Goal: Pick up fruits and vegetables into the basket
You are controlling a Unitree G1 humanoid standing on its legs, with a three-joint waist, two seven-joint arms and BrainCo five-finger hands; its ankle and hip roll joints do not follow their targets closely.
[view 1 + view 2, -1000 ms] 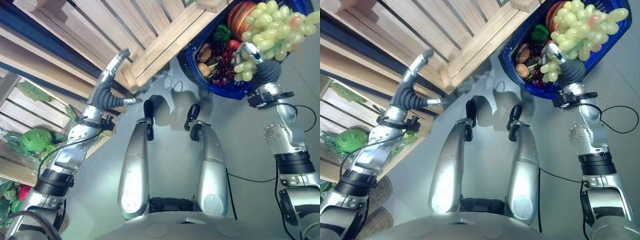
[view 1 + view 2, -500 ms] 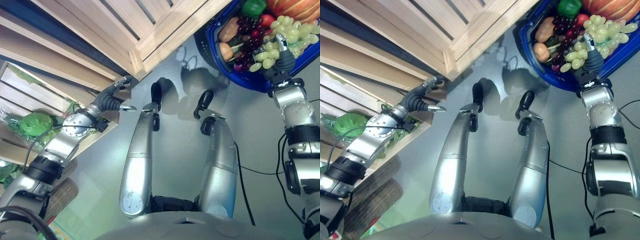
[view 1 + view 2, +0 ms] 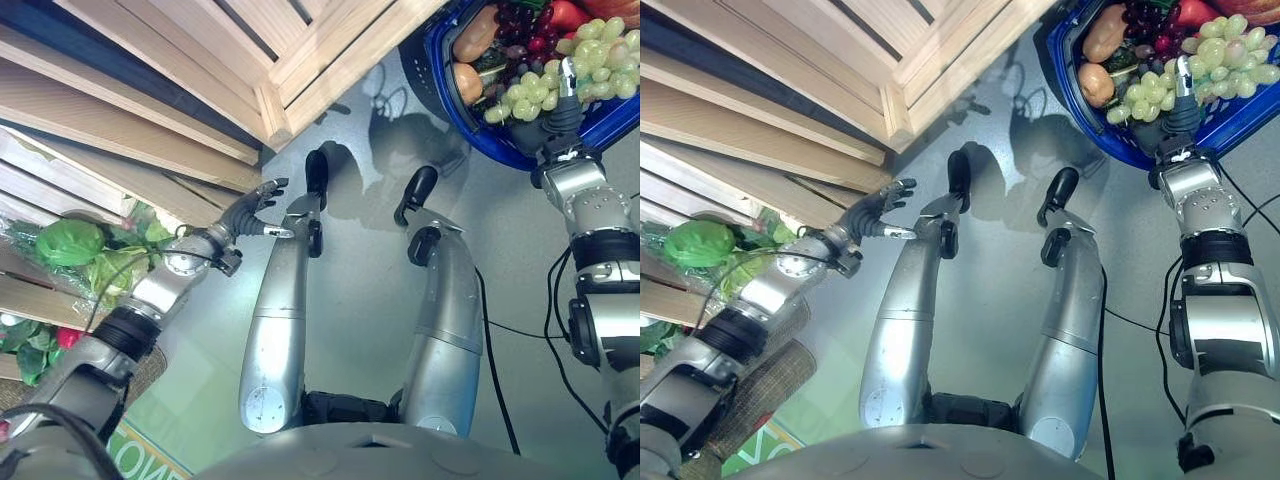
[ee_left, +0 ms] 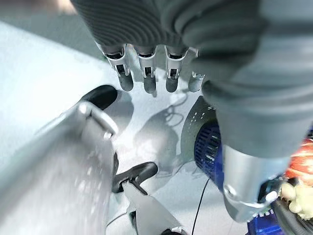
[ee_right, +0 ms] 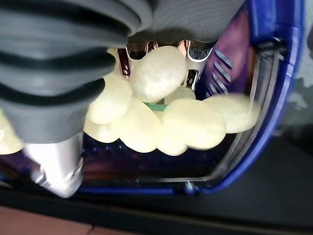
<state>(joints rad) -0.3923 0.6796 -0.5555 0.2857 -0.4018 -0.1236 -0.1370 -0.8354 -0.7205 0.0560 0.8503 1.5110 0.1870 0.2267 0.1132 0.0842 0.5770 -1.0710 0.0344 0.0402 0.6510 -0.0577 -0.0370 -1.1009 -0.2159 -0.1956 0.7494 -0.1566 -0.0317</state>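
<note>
Robot with its right hand at green grapes in a blue basket on the floor.

The basket (image 3: 455,95) is sitting directly under the right hand (image 3: 566,92), which is at the green grapes (image 5: 161,110) inside its rim, though its hold on them cannot be told; the left hand (image 3: 876,209) is hanging well apart, fingers relaxed, empty. A few white letters can be read on a green sign.

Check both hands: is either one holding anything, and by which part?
The right hand is at the green grapes in the blue basket; the hold cannot be told, its fingers hidden among them. The left hand holds nothing, fingers relaxed.
</note>
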